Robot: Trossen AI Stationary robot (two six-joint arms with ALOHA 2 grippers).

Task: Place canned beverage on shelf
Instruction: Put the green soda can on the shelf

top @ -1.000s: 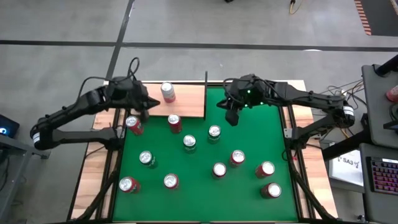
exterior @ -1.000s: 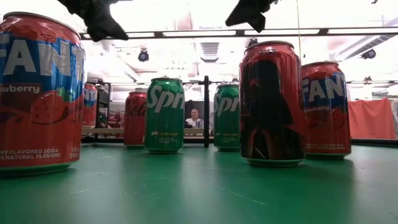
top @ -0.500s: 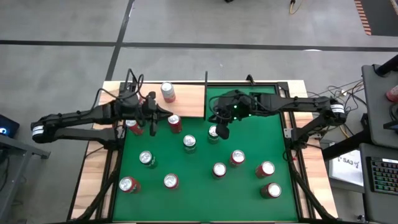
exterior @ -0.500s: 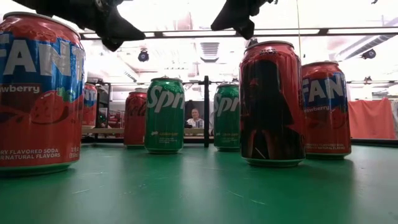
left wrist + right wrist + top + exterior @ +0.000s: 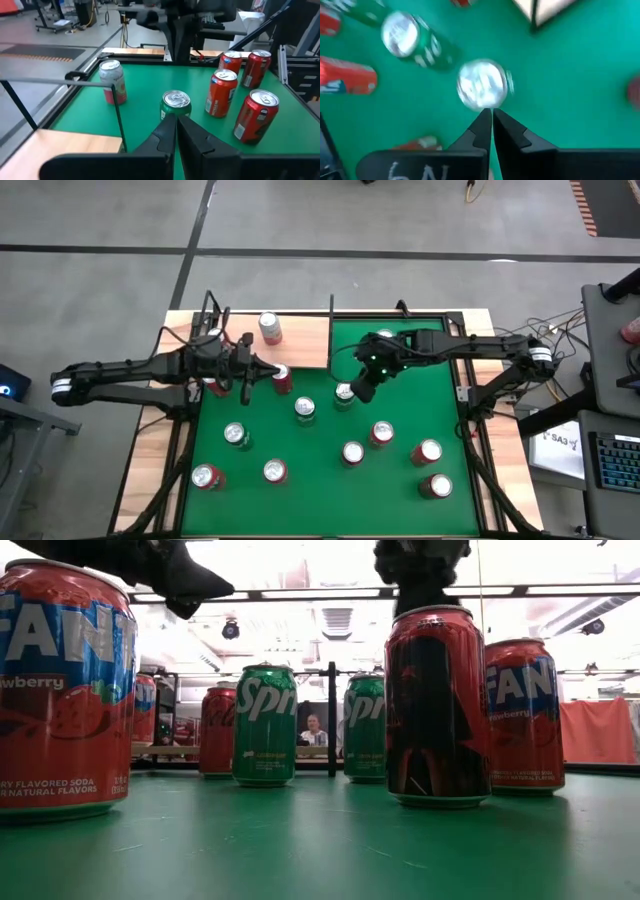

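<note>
Standing on shelf: two cans, upright. Hovering above green can, right gripper clenched, empty. Left gripper clenched beside red can, partly hidden.

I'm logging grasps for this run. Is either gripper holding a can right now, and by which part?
Neither. The left gripper and the right gripper are both shut on nothing, above the cans.
</note>
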